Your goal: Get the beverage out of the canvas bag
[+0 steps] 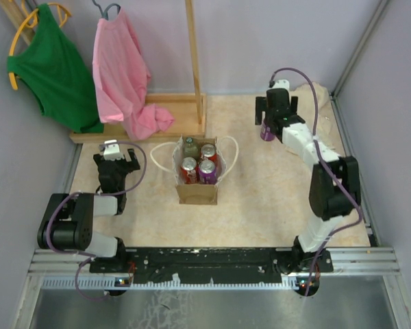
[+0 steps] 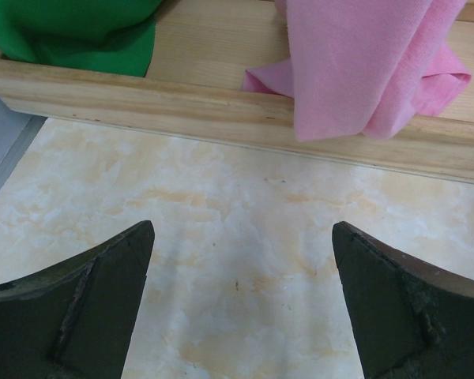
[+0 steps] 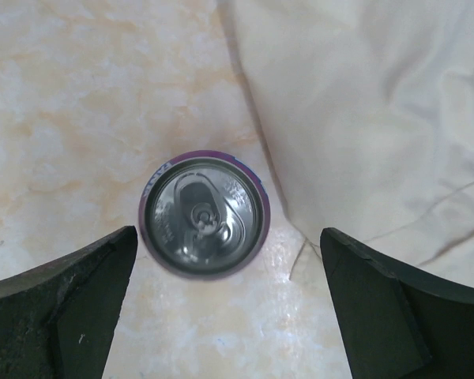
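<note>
The tan canvas bag (image 1: 197,192) with white loop handles stands mid-table. It holds several drinks: two red cans (image 1: 189,170), a purple can (image 1: 207,171) and a green-topped bottle (image 1: 190,146). Another purple can (image 1: 267,131) stands upright on the table at the far right; from above it shows in the right wrist view (image 3: 203,213). My right gripper (image 3: 229,272) is open just above that can, fingers apart from it. My left gripper (image 2: 241,268) is open and empty, low over bare table left of the bag.
A wooden rack base (image 2: 221,110) runs along the back left, with a pink cloth (image 1: 127,75) and a green cloth (image 1: 55,65) hanging over it. A cream cloth (image 3: 371,118) lies beside the far-right can. Grey walls close in both sides.
</note>
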Robot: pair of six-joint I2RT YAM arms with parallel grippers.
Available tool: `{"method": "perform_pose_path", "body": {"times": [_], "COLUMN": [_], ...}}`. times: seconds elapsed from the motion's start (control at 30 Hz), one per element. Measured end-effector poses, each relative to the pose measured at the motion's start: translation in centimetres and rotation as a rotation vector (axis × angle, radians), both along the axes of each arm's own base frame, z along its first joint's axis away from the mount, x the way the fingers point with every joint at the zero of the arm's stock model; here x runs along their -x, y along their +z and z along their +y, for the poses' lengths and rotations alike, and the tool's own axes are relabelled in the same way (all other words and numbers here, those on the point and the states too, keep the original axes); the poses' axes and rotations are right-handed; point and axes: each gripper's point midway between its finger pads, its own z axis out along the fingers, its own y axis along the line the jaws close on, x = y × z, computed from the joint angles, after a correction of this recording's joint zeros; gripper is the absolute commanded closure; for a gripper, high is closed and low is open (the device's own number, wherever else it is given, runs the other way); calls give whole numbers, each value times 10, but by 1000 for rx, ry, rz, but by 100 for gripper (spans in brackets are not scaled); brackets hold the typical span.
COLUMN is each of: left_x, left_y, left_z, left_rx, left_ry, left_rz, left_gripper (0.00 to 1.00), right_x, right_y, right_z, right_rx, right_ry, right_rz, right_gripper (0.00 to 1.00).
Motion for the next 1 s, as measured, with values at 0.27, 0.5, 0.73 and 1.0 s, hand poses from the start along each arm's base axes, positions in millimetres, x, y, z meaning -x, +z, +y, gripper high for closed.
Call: {"method": "perform_pose_path", "body": {"times": [0.27,0.5,0.73,1.0], "left_x": [0,0,0,0], "left_y": [0,0,0,0], "left_z": [0,0,0,0], "left_rx": [0,0,0,0], "left_ry": [0,0,0,1], "left_rz": [0,0,0,0], "left_gripper": [0,0,0,0], "right_x": [78,125,163,195], "right_y": [195,227,122,39], "right_z": [115,178,253,261], "right_rx": [-67,-141,-44,32], "right_ry": [283,497,721,800], "right_rz": [-436,-462,-202,15], "right_gripper": [18,16,10,3]}}
